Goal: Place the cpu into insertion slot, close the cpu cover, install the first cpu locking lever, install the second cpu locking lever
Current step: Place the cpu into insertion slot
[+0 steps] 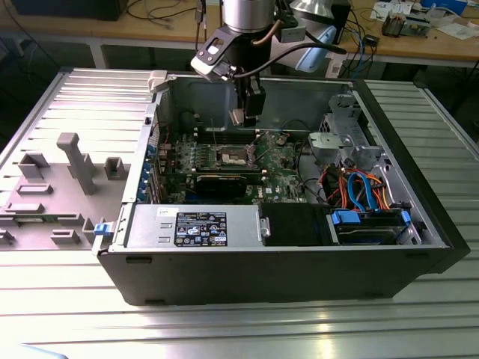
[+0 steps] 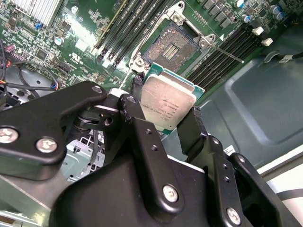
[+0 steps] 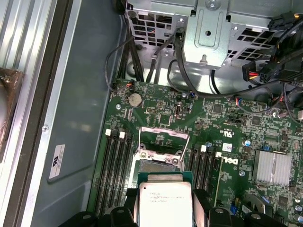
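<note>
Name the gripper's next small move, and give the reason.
Probably ease the cpu down toward the insertion slot: the gripper holds it above the board, the slot lies bare, and the cpu cover stands open.

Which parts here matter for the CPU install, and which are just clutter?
On the job: gripper, shut on the cpu; insertion slot, empty; cpu cover, raised.
Not involved: memory slots, coin cell, heatsink, drive cage, cables.
</note>
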`<action>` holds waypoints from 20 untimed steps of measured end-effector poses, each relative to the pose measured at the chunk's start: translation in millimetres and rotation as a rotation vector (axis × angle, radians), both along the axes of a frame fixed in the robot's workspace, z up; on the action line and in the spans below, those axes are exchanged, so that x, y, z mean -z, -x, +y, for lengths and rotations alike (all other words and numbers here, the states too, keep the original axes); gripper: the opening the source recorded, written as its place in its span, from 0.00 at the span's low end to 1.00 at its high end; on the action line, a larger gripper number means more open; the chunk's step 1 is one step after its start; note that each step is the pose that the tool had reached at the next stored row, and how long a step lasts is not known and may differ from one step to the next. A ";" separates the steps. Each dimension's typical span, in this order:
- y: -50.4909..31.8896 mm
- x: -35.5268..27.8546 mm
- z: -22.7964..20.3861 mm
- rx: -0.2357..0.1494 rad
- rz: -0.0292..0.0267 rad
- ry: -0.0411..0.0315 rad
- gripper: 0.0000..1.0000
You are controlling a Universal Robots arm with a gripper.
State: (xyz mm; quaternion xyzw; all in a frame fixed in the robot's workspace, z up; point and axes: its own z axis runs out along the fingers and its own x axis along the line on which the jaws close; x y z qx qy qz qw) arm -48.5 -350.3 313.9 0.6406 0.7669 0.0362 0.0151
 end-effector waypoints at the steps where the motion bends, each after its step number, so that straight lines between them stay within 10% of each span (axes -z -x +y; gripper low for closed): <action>1: 0.0 0.1 0.0 0.001 0.0000 -0.0001 0.55; 20: 0.0 4.8 0.0 0.090 0.0002 0.0000 0.55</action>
